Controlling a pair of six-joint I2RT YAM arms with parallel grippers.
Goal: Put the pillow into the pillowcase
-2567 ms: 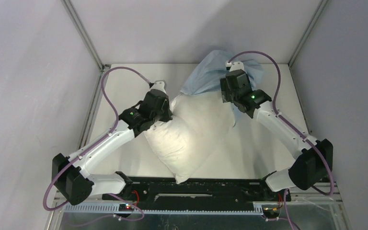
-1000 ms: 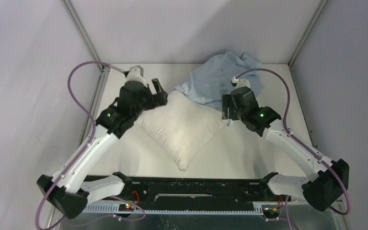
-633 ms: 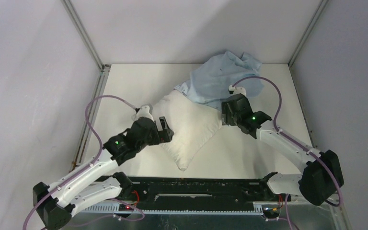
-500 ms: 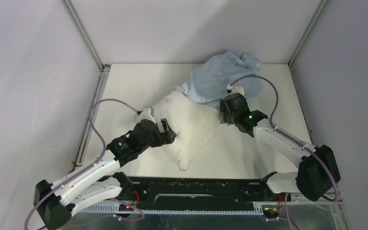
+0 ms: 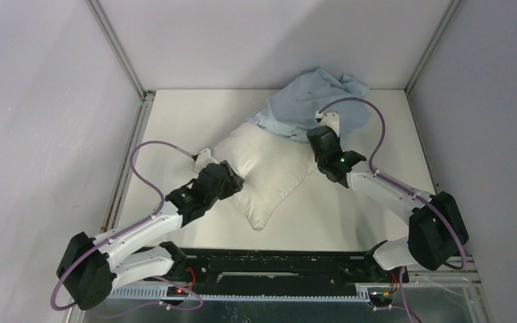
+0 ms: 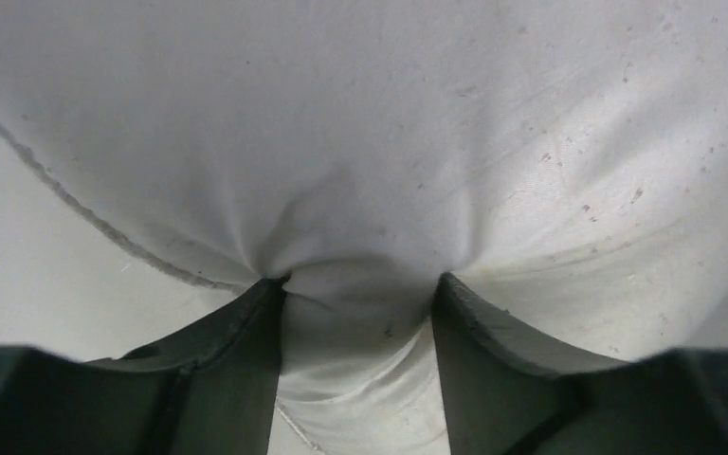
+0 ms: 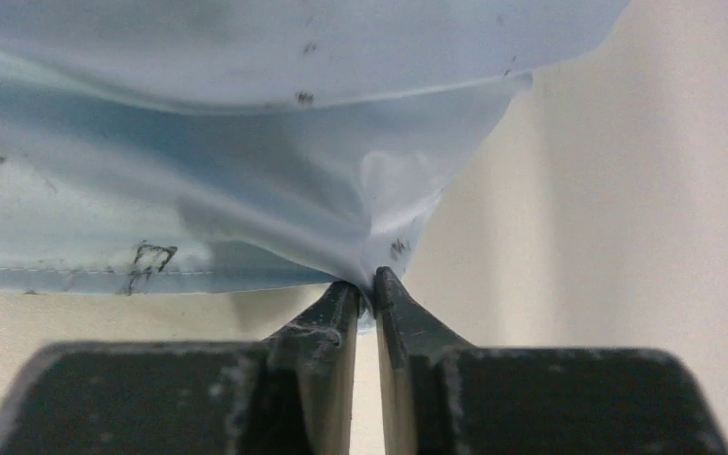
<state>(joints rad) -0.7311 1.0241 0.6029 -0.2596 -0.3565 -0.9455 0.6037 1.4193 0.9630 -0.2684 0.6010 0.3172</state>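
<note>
— Both arms have come down since a moment ago. On the table the pillow sits mid-table, its far corner meeting the pillowcase at the back.
— From overhead I can't see the grips.
— The wrist cameras show them: the left gripper squeezes a pillow fold, and the right gripper is clamped on the pillowcase edge.

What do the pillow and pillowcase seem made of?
The pillow: matte white woven cloth over soft filling, probably; it puckers between the left fingers. The pillowcase: thin light blue fabric, smooth, dark-specked; it folds sharply where the right fingers pinch it.
</note>
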